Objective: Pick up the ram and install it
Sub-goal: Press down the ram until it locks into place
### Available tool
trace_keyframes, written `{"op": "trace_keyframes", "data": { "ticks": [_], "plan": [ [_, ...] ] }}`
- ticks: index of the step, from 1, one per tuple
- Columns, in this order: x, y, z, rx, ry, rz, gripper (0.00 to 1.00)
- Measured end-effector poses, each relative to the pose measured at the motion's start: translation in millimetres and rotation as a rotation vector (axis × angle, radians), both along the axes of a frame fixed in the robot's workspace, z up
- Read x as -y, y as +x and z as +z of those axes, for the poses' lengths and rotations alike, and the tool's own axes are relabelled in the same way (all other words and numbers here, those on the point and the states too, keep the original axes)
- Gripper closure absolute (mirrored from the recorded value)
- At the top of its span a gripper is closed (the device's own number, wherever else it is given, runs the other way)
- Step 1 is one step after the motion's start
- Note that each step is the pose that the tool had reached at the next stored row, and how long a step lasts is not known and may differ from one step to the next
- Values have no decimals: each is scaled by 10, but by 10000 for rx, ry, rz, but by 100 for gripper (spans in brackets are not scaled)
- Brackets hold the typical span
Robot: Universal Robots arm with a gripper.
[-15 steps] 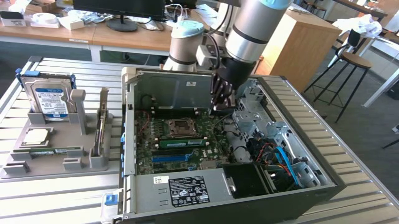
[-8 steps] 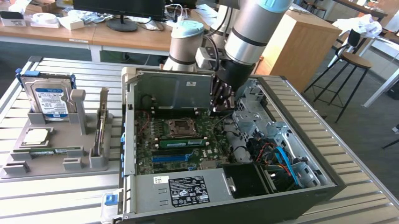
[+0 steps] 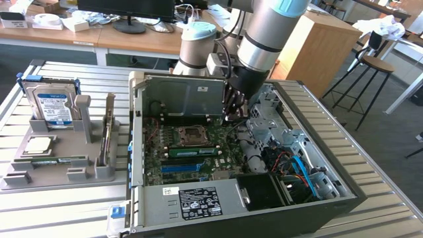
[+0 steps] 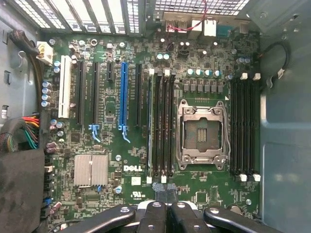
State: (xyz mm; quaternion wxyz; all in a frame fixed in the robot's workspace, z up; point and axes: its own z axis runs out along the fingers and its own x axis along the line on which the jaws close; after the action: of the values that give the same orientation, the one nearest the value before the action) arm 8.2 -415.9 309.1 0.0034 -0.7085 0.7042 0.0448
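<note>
The ram stands on edge in a slot just beside the empty processor socket, apparently already placed. The gripper hangs above the motherboard with its fingers pressed together, pinching nothing, near one end of those slots. Seating it well likely calls for a straight downward push on the stick's top edge, each end in turn, never sideways, until both clips latch.

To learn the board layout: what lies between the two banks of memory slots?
The empty processor socket lies between them, as the wrist view shows.
</note>
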Motion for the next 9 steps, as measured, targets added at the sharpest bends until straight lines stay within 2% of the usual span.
{"op": "trace_keyframes", "data": {
  "ticks": [5,9],
  "plan": [
    [0,0,-49,0,1,0,90],
    [0,0,-176,0,0,0,90]
  ]
}}
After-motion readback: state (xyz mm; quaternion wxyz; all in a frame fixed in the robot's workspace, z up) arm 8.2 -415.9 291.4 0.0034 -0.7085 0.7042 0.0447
